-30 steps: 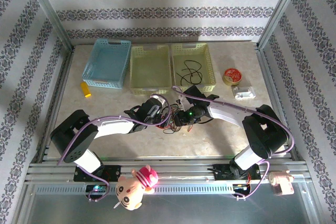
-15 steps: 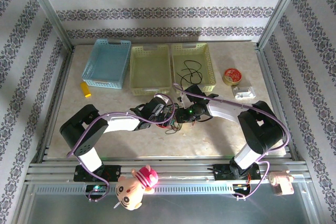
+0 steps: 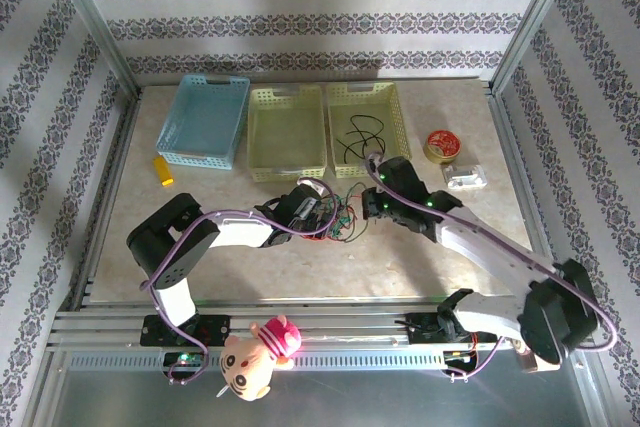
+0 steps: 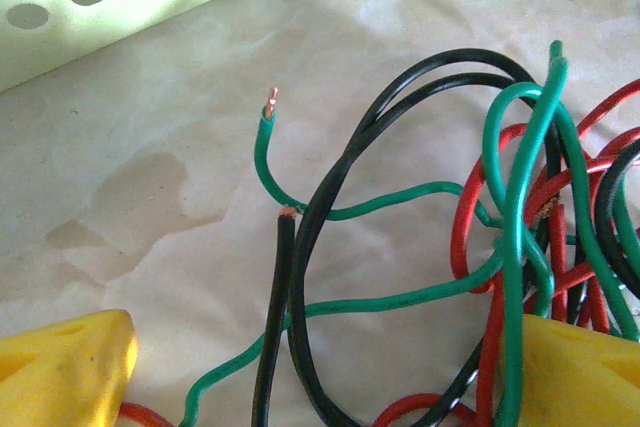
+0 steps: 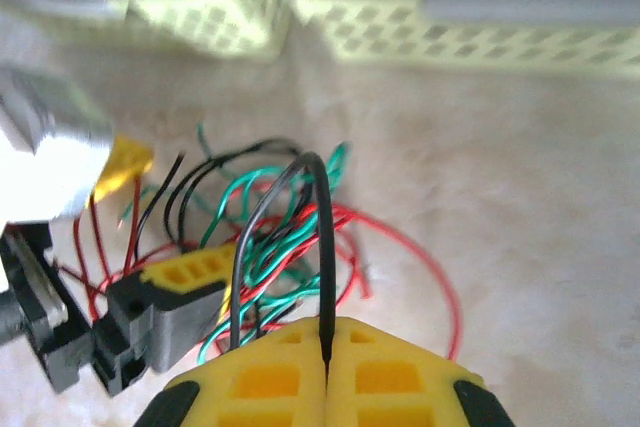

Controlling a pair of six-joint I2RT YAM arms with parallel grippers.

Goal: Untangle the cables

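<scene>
No text, label, brand, number or sign is legible in any view. The round red spool (image 3: pixel 441 144) at the right of the tabletop (image 3: pixel 420 267) has a pale patch on its face, too small to read. The small white item (image 3: pixel 466 179) beside it shows no readable print at this resolution.

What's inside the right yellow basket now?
A loose black cable, looped on the floor of the right yellow basket. The right arm covers the basket's near wall, so anything lying there is hidden.
</scene>
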